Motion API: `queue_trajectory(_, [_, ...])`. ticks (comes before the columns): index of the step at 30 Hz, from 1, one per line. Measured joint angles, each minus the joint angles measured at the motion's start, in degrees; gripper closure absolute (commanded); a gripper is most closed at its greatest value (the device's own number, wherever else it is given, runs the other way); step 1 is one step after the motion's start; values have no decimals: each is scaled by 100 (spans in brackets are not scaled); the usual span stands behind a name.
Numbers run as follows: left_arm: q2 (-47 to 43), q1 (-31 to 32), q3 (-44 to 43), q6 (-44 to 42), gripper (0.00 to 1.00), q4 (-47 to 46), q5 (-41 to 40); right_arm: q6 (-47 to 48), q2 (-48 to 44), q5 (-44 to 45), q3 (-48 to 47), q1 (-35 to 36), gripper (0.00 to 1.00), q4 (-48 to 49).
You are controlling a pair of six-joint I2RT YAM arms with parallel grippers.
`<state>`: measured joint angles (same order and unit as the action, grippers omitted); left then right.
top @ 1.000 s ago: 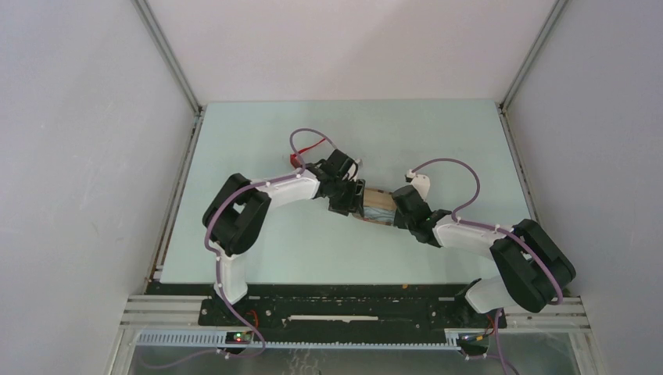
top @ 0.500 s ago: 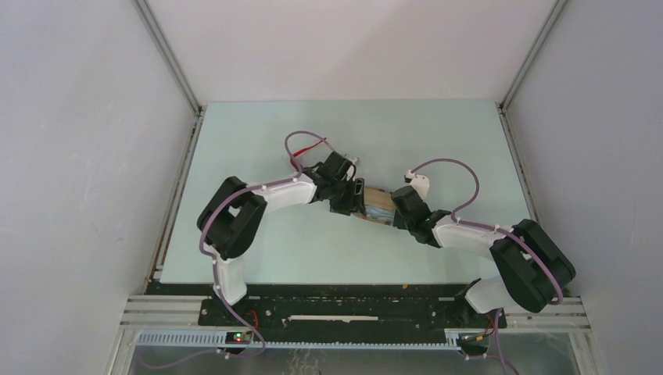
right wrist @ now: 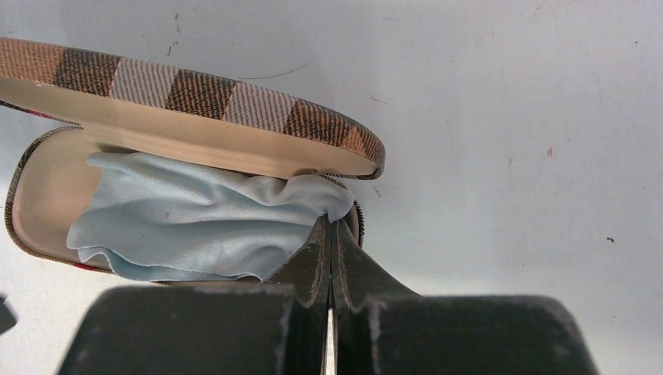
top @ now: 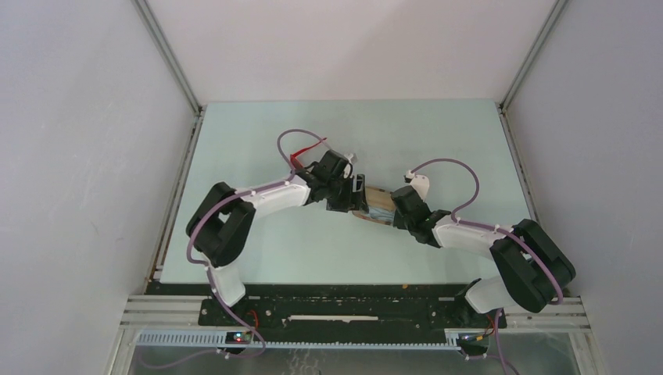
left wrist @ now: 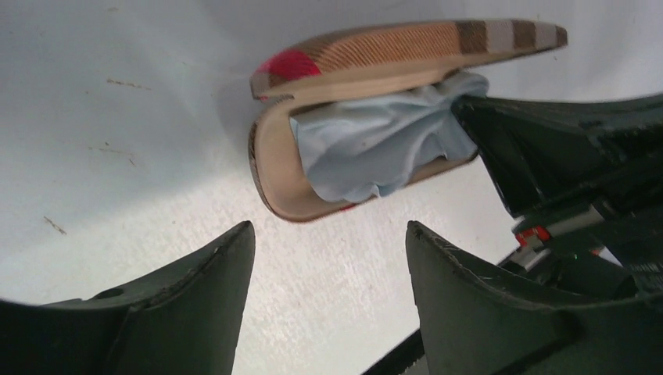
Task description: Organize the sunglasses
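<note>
The brown plaid case (left wrist: 406, 47) lies open on the table, also in the top view (top: 381, 206) and the right wrist view (right wrist: 195, 94). The pale blue cloth (right wrist: 188, 223) is bunched inside it and shows in the left wrist view too (left wrist: 375, 144). My right gripper (right wrist: 330, 226) is shut on the cloth's corner at the case's rim, and in the top view it (top: 395, 209) is at the case's right end. My left gripper (left wrist: 330, 230) is open and empty just short of the case's left end (top: 357, 190). The red sunglasses (top: 300, 162) lie behind my left wrist, mostly hidden.
The pale green table (top: 438, 141) is walled by white panels on the left, right and back. A metal rail (top: 352, 301) runs along the near edge by the arm bases.
My left arm has swung its elbow to the left and its gripper has shifted slightly away from me at the case's end. The right arm and case have not moved.
</note>
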<state>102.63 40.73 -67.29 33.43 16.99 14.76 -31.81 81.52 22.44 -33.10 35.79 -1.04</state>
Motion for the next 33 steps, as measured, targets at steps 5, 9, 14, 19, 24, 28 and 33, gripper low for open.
queue_trajectory(5, [315, 4, -13, 251, 26, -214, -229, 0, 0, 0, 0, 0, 100, 0])
queue_trajectory(9, [623, 26, -120, 376, 26, -264, -319, 2, 0, -2, 0, 0, 100, 0])
queue_trajectory(14, [636, 92, -173, 474, 31, -376, -444, 4, 0, 0, 0, 24, 100, -2])
queue_trajectory(19, [730, 138, -173, 562, 31, -468, -509, 7, 0, -2, 0, 33, 100, -2])
queue_trajectory(24, [730, 138, -173, 599, 31, -566, -553, 7, 0, -2, 0, 37, 100, -2])
queue_trajectory(28, [780, 138, -190, 621, 37, -575, -553, 7, 0, -2, 0, 39, 100, -4])
queue_trajectory(33, [874, 136, -293, 621, 45, -570, -538, 2, -2, 0, 0, 48, 100, -44])
